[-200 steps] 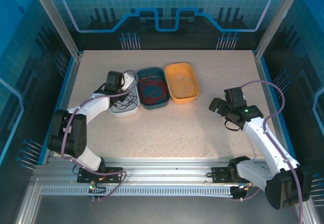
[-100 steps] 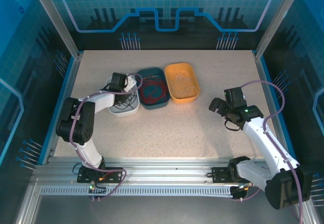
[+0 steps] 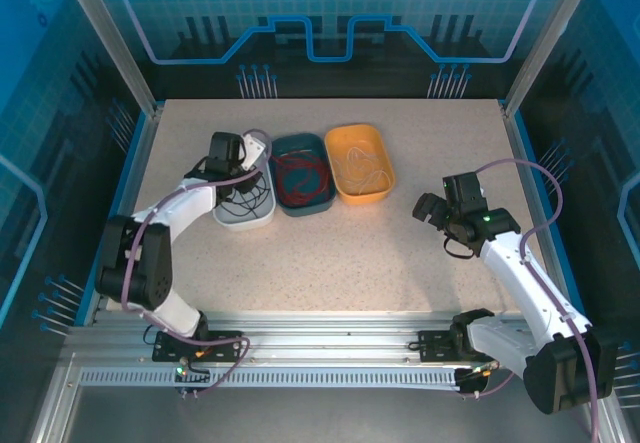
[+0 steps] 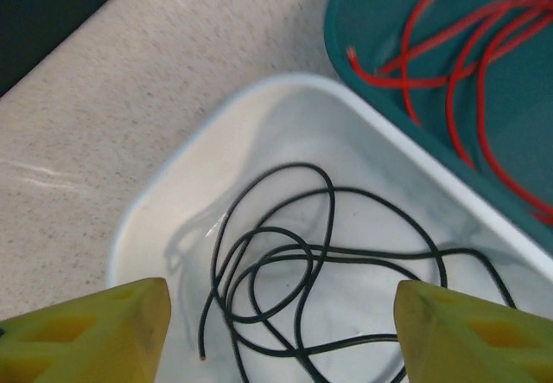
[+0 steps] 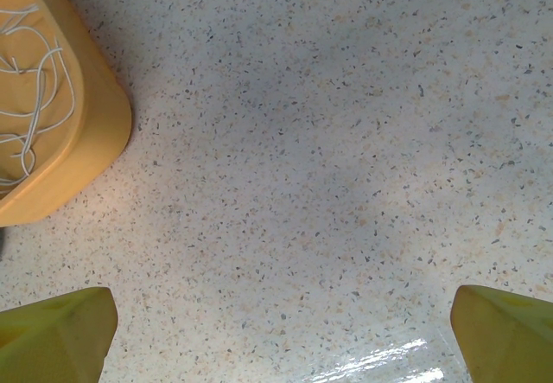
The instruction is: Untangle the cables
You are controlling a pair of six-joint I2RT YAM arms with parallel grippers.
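The left tool (image 4: pixel 281 314) hangs over the white tray (image 4: pixel 199 167), fingers (image 4: pixel 104 331) spread wide and gripping nothing. Right beneath it lies the black cable (image 4: pixel 298 166), coiled in overlapping loops, with one free end just beside the left finger. Here is the danger: those loops cross each other between the fingers, so a careless pinch could take two or three strands at once and lift the whole knot rather than one run.

The tray looks light, too. A snagged loop or a finger clipping its rim could drag it across the bench (image 5: pixel 346 141). Ahead and to the right of the tool, the teal tray (image 4: pixel 346 20) touches the white one, the red cable (image 3: pixel 300 178) inside it. A black strand flicked over that shared wall would tangle the colours again.

The right tool (image 5: pixel 285 331) is wide open over bare bench, gripping nothing, with the orange tray (image 5: pixel 86 141) and its whitish cable (image 3: pixel 365 168) ahead on its left. It is well apart from the black cable and in no place to steady anything.
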